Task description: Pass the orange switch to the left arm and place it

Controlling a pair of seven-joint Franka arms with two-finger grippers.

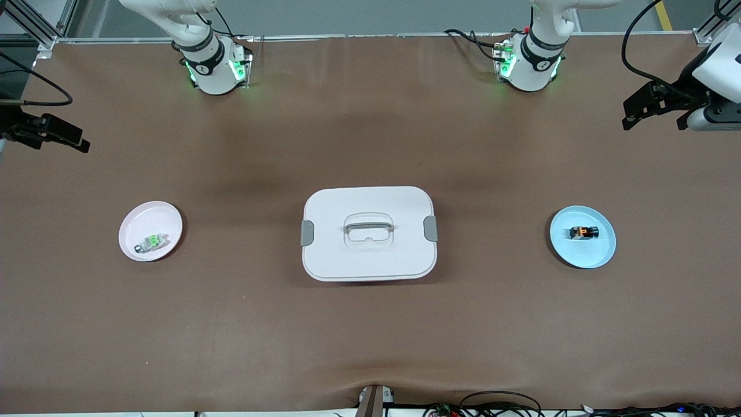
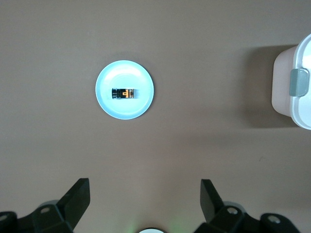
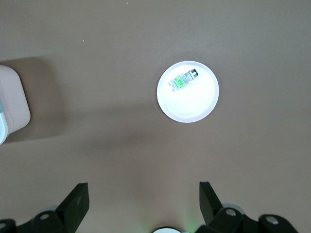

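Box (image 1: 369, 233), lid latched, mid-table between 2 plates. Blue plate (image 1: 582, 237) holds orange switch (image 1: 583, 232); pink plate (image 1: 150, 230) holds green switch (image 1: 151, 241). Left gripper (image 2: 145, 193) and right gripper (image 3: 144, 194) raised, fingers apart; wrist views show this.

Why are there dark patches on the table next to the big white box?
Shadows: front view shows soft dark smudges on the table above the box; left wrist view, a shadow beside the box; right wrist view, a longer shadow stretching from it.
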